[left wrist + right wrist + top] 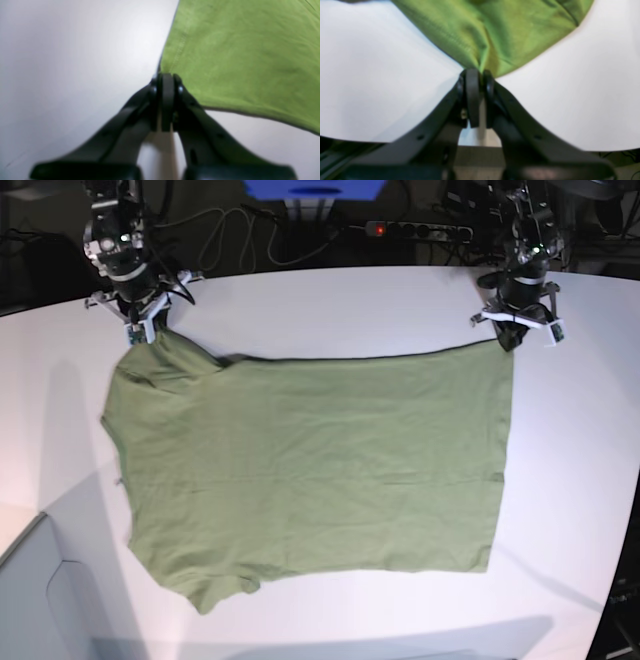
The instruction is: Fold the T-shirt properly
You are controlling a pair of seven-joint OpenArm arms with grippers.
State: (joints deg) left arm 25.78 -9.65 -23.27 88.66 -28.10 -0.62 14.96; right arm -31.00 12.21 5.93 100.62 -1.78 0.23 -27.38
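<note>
The plain olive-green cotton T-shirt (310, 470) lies on the white worktop (330, 300) with its far edge raised. Left claw (507, 337) and right claw (143, 332) each pinch a far corner; next, I'd judge, lift both together toward the near edge.

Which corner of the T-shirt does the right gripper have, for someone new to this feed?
On the white table, the T-shirt lies spread out with its far edge raised. Follow its far edge to the base view's left end, where the right gripper pinches a bunched sleeve corner. The left gripper holds the plain hem corner.
</note>
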